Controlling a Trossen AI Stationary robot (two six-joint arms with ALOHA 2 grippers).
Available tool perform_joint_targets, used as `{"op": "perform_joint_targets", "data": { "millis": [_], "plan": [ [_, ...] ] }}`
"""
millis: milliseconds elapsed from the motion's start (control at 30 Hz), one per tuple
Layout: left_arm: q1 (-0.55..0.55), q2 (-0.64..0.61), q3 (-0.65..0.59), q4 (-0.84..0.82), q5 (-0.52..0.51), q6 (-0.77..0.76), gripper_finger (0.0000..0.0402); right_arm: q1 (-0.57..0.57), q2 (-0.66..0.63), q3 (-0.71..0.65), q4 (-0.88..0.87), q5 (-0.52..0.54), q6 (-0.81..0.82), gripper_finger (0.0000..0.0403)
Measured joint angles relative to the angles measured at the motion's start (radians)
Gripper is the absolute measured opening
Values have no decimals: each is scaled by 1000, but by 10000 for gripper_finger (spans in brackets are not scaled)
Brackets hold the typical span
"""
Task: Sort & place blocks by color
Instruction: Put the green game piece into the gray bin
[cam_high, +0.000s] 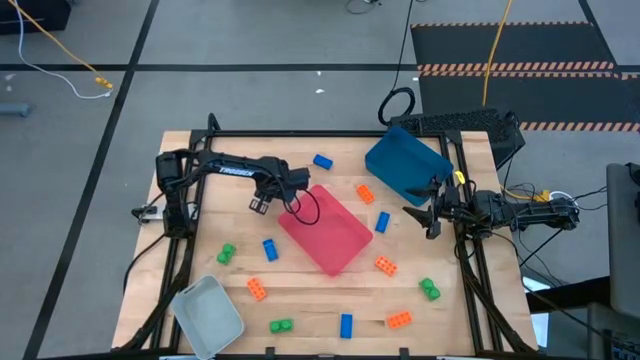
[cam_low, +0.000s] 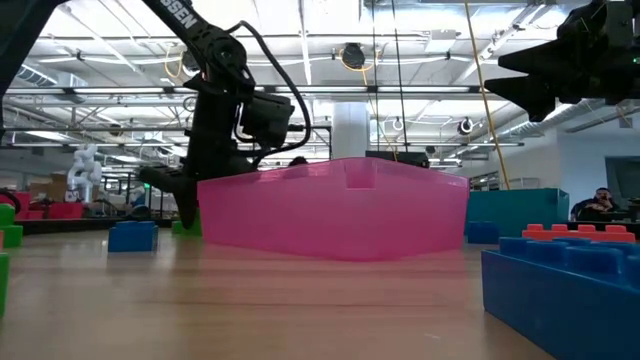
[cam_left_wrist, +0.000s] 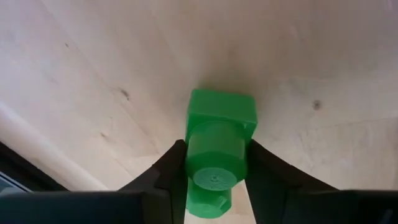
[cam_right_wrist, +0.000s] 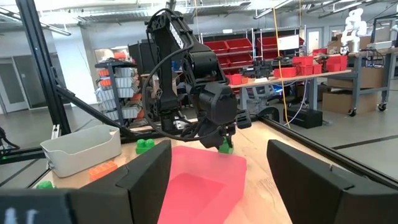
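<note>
My left gripper (cam_high: 260, 204) stands at the pink-red tray's (cam_high: 325, 228) far left corner, pointing steeply down, shut on a small green block (cam_left_wrist: 217, 146). The right wrist view shows that block (cam_right_wrist: 225, 147) under the fingers, just behind the tray. From overhead the gripper hides it. My right gripper (cam_high: 425, 222) waits open at the table's right edge, holding nothing. Other green (cam_high: 226, 254), blue (cam_high: 269, 249) and orange (cam_high: 385, 264) blocks lie scattered flat on the wooden table. My left gripper pinches the green block between its two fingers, one on each of two opposite sides (cam_left_wrist: 188, 155), level with the round stud. The fingers come from above, slanting steeply down. The block stands stud up, and its base seems to rest on the table.
A dark blue tray (cam_high: 405, 165) sits at the far right and a pale grey tray (cam_high: 208, 310) at the near left corner. Further blocks lie near the front edge (cam_high: 346, 324) and around the pink-red tray (cam_high: 365, 193). A black frame borders the table.
</note>
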Motion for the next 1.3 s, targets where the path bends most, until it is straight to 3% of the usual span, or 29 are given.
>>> {"op": "perform_joint_targets", "data": {
  "millis": [167,367,667,867,1033,1300],
  "plan": [
    [-12,-9,8,-86,-65,-49,122,0,0,0,3,1,3,260],
    [-21,-22,91,-230,-64,-184,107,0,0,0,4,3,1,260],
    [-100,-107,255,-472,43,-396,106,-1,0,0,62,34,-75,260],
    [-189,-256,275,-608,127,-597,106,0,0,0,94,100,-122,260],
    [-296,-379,275,-603,265,-838,106,-1,1,0,111,107,-144,260],
    [-547,-445,275,-604,328,-1205,106,0,1,0,189,106,-123,260]
  ]
}}
